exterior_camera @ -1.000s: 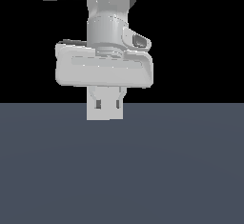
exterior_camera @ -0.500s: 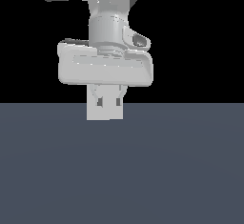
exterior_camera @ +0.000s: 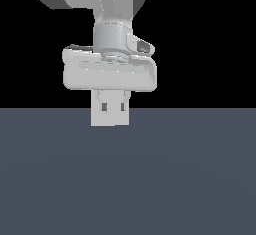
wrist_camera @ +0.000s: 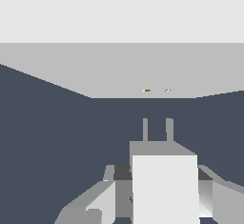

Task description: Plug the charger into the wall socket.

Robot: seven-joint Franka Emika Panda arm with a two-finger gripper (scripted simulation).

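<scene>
In the wrist view the charger (wrist_camera: pixel 164 189), an off-white block, sits between my gripper's (wrist_camera: pixel 156 170) fingers, which are shut on it. Its two prongs (wrist_camera: pixel 145 130) point at the wall socket (wrist_camera: pixel 143 70), an upright light-grey plate. The prongs line up roughly with its two tiny holes (wrist_camera: pixel 147 90). A strip of dark floor separates the prong tips from the plate. In the exterior view my gripper (exterior_camera: pixel 113 110) hangs fingers-down in front of the wall socket (exterior_camera: pixel 111 121) and hides the plate's centre. There the charger blends into the plate and cannot be made out.
A flat dark blue-grey floor (exterior_camera: pixel 190 179) spreads under the hand and the plate. The background above it is black in the exterior view. Nothing else stands nearby.
The hand looks slightly smaller in the exterior view than a second ago, so it has drawn a little toward the plate. A slight tilt of the hand remains.
</scene>
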